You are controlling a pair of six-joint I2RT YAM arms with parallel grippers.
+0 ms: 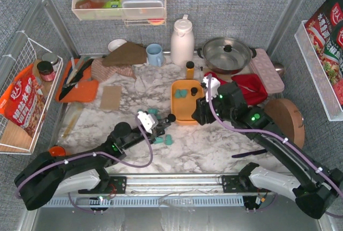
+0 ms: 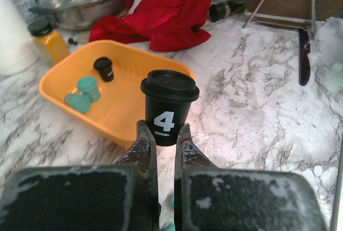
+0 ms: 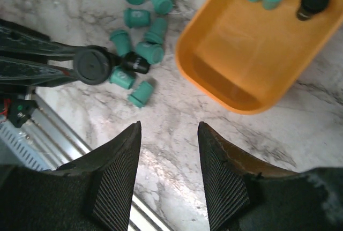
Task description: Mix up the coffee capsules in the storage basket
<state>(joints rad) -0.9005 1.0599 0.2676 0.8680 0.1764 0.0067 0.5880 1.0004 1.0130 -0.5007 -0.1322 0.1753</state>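
— Why's L gripper hovering there?
— Clamped on a black capsule, prob. bound for the basket just ahead. R gripper is apart, empty, beside it. Most teal capsules lie outside.

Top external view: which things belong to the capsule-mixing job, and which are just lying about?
Job: orange basket, teal capsules and lone black capsule in it, loose teal capsules outside it, numbered black capsule held by left gripper, right gripper open.

Lying about: lidded pot, red cloth, white flask, blue mug, pink tray.
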